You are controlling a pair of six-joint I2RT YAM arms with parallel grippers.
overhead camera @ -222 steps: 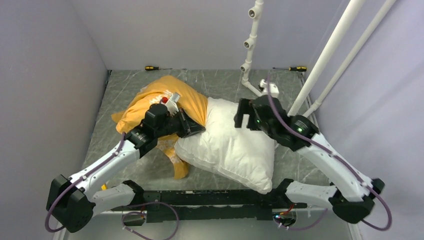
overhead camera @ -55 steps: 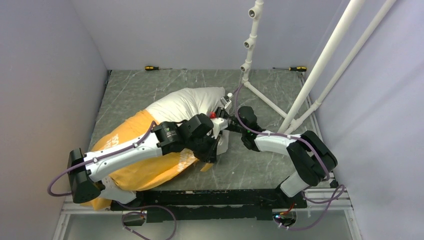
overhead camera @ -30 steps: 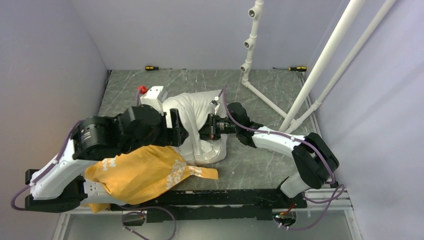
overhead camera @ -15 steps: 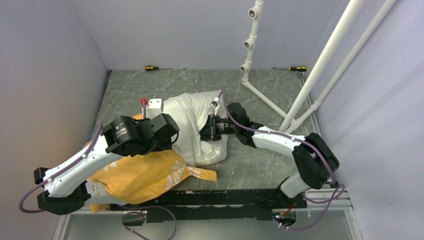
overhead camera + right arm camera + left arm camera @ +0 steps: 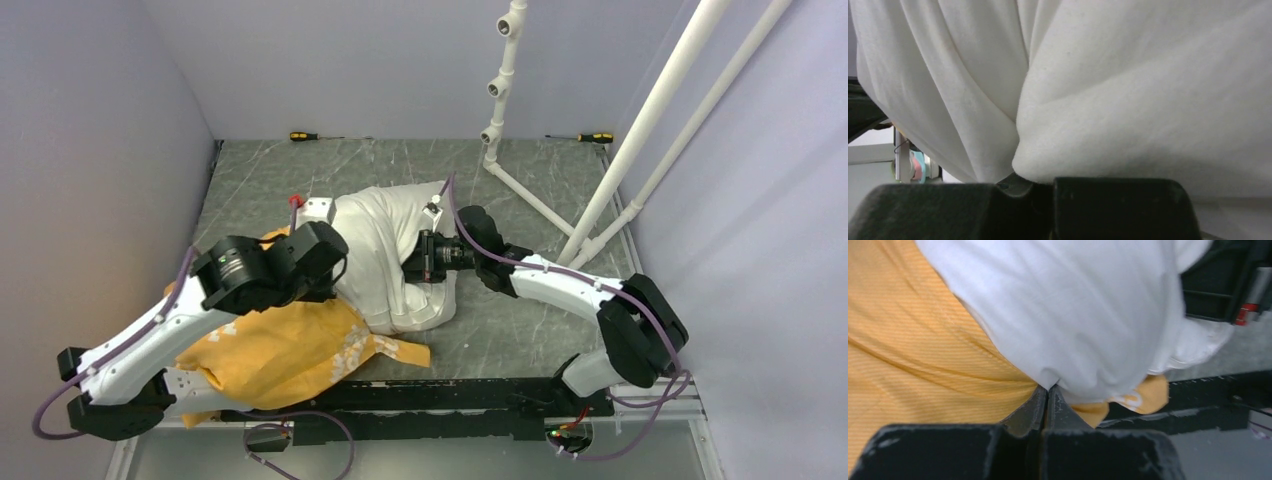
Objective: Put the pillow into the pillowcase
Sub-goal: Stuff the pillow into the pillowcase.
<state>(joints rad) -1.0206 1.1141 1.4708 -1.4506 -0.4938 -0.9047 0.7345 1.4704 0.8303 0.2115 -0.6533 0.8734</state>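
Observation:
The white pillow (image 5: 385, 250) lies crumpled mid-table, its left end tucked in the orange-yellow pillowcase (image 5: 290, 345), which spreads toward the front left. My left gripper (image 5: 343, 288) is at the line where the pillowcase edge meets the pillow. In the left wrist view the left gripper (image 5: 1048, 388) is shut, tips pressed into the fold between pillow (image 5: 1073, 315) and pillowcase (image 5: 913, 355); whether cloth is pinched does not show. My right gripper (image 5: 408, 265) is shut on the pillow's right side. White pillow fabric (image 5: 1148, 100) bulges over the right gripper (image 5: 1040, 182).
Two screwdrivers (image 5: 310, 135) (image 5: 597, 137) lie along the back edge. A white pipe stand (image 5: 500, 100) and slanted white poles (image 5: 650, 120) rise at the back right. Grey walls enclose the table. A black rail (image 5: 450, 395) runs along the front.
My left arm has moved left and slightly up, and its jaws are shut as before. The right arm has come down and shut its jaws on the pillow, which has shifted and crumpled.

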